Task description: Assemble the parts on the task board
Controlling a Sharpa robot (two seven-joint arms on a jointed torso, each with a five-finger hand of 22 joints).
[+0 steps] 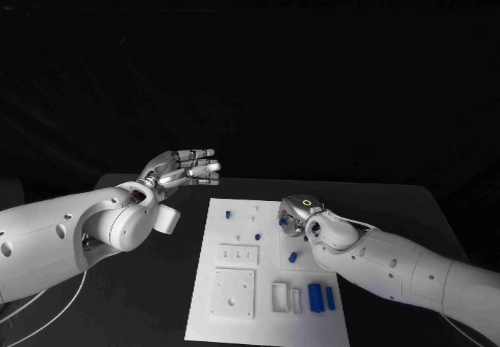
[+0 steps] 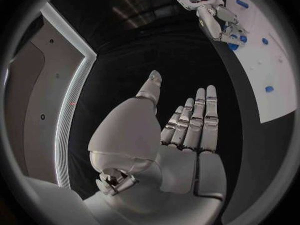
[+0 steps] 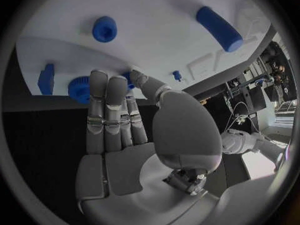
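Note:
The white task board (image 1: 266, 322) lies in the middle of the black table. My right hand (image 1: 299, 212) reaches over its far right part. In the right wrist view its fingertips (image 3: 99, 80) lie against a round blue part (image 3: 78, 89) standing on the board (image 3: 156, 50), with the thumb close beside; whether the part is pinched is unclear. Around it are a blue knob (image 3: 104, 28), a blue cylinder (image 3: 219, 28) and a blue block (image 3: 45, 79). My left hand (image 1: 183, 168) is raised off the board's far left corner, fingers spread, holding nothing.
More blue parts lie on the board: two cylinders (image 1: 315, 294) near the front right, one (image 1: 292, 256) mid-right, small pegs (image 1: 227, 215) at the far left. White blocks (image 1: 233, 293) stand on its front left. A white cable (image 1: 58, 303) runs under my left arm.

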